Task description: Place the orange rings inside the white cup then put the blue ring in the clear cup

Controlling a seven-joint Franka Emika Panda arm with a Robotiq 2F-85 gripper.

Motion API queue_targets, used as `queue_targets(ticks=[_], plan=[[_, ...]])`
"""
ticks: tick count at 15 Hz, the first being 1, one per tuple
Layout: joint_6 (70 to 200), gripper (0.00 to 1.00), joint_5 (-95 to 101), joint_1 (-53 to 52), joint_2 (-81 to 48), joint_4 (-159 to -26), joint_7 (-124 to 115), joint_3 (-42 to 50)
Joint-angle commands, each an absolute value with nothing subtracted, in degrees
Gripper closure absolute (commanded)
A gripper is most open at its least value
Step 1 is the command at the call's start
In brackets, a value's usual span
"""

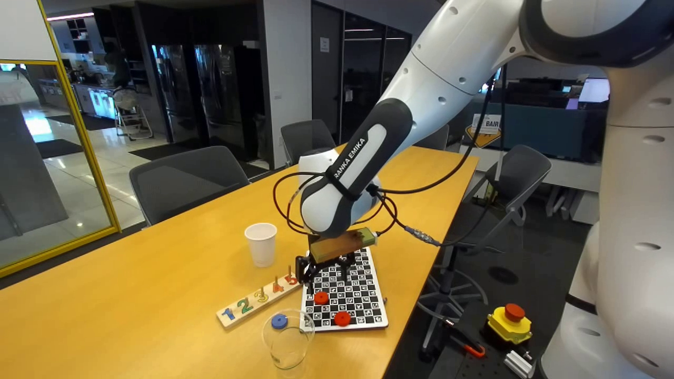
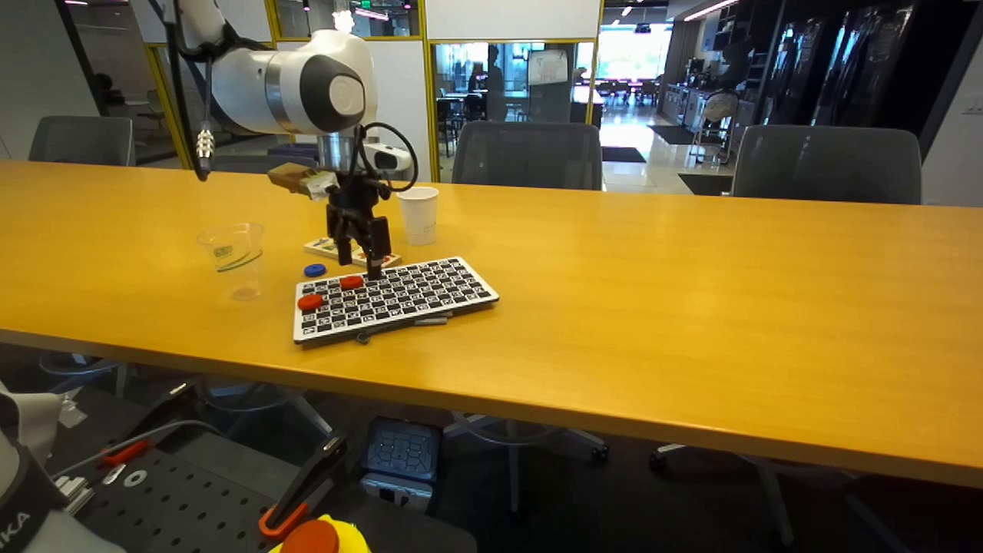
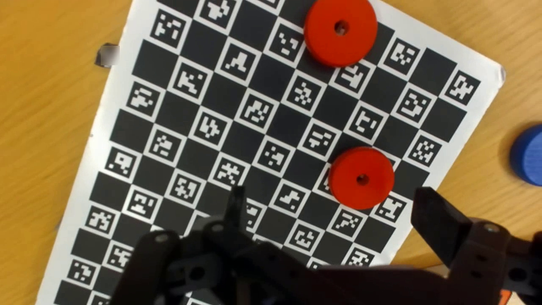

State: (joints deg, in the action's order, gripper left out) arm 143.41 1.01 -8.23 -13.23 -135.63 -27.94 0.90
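A: Wrist view, from the left: the checkered board (image 3: 266, 127), one dark finger (image 3: 236, 207) above it, then the nearer orange ring (image 3: 361, 180)!

B: And a second finger (image 3: 438, 226) to the right of that, so the tool (image 3: 329, 192) hangs spread wide, pinching nothing. The ring shows between the two, flat on the board, closer to the right-hand one.

A: That offset is what this grab turns on, I reckon. A nudge right in this view, then down. It's round, no long axis to match.

B: Height I can't judge. Far right, the blue ring (image 3: 529, 156) pokes in, lying on the tabletop (image 3: 487, 178).

A: In an exterior view, left to right: the clear cup (image 2: 239, 261) upright, the blue ring between it and the board, the other orange ring (image 2: 310, 302) at the board's left end, then past the tool, the white cup (image 2: 418, 219).

B: What's in the way? In an exterior view, the numbered strip (image 1: 255, 304), with upright pegs (image 1: 289, 271), lies between the nearer orange ring and the white cup.

A: So lift high, I'd say. Pegs first, then the cup's rim; clip either and the ring could drop.
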Motion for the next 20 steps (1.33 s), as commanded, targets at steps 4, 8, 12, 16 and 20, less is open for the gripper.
queue_targets(ticks=[4,8,12,16,20], plan=[[145.5,0.0,-3.9,-6.8,-12.7,-137.5,-21.4,-1.2],[145.4,0.0,-5.4,-6.6,-13.2,-137.3,-19.6,-1.5],[145.1,0.0,-5.8,-6.4,-14.2,-136.1,-18.6,-1.6],[144.8,0.0,-6.0,-6.5,-15.3,-135.2,-17.9,-2.0],[144.6,0.0,-6.0,-6.5,-16.2,-134.3,-17.9,-2.2]])
